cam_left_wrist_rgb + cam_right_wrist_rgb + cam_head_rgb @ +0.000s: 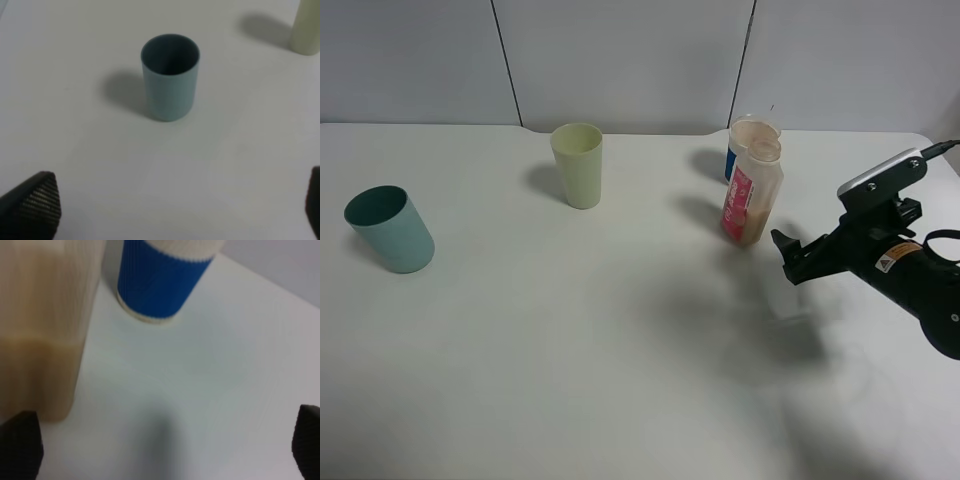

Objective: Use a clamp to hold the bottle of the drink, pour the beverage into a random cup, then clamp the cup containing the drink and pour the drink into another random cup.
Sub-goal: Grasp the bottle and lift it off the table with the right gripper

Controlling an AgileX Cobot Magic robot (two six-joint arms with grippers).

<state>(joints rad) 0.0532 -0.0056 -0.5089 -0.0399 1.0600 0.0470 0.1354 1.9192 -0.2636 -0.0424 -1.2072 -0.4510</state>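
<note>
Black right claw (790,258) gapes empty beside the bottle (752,195); left claw (175,205) gapes too.

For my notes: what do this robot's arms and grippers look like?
The right arm is black, with a white-topped wrist module, a small warning sticker and black cable. The right gripper is black and two-fingered; of the left gripper only black cross-hatched fingertips show.

A bottle (752,192) of tan drink (751,226) is set upright on a table (620,380), with a blue cup (732,160) behind and a gripper (786,258) near. A yellow-green cup (578,165) and a teal cup (390,230) are placed farther left.
</note>
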